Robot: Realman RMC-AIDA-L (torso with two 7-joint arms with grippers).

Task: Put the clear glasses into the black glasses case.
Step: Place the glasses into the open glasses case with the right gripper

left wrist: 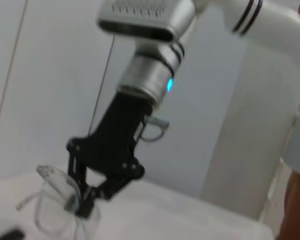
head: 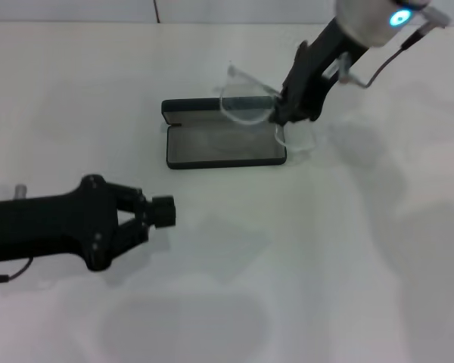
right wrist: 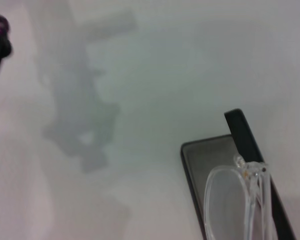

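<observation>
Clear glasses point(head: 250, 104) hang from my right gripper point(head: 278, 118), whose black fingers are pinched on the bridge between the two lenses. From the left wrist camera I see the same grip: the fingertips point(left wrist: 82, 205) come together on the glasses point(left wrist: 52, 200) between the lenses, with the rest of the frame jutting away from the gripper point(left wrist: 85, 202).

From that grip one lens reaches across toward my left, held over the black glasses case point(head: 223, 144), which lies open on the white table point(head: 348, 249) with its grey lining facing up and its lid standing along the far edge. One clear arm sticks up past the lid; the other end hangs just off the case's right end. In the right wrist view the glasses point(right wrist: 240, 200) sit directly above the case's point(right wrist: 195, 170) open tray.

My left gripper point(head: 155, 214) hovers well apart, above the near left of the table, fingers closed, holding nothing.
</observation>
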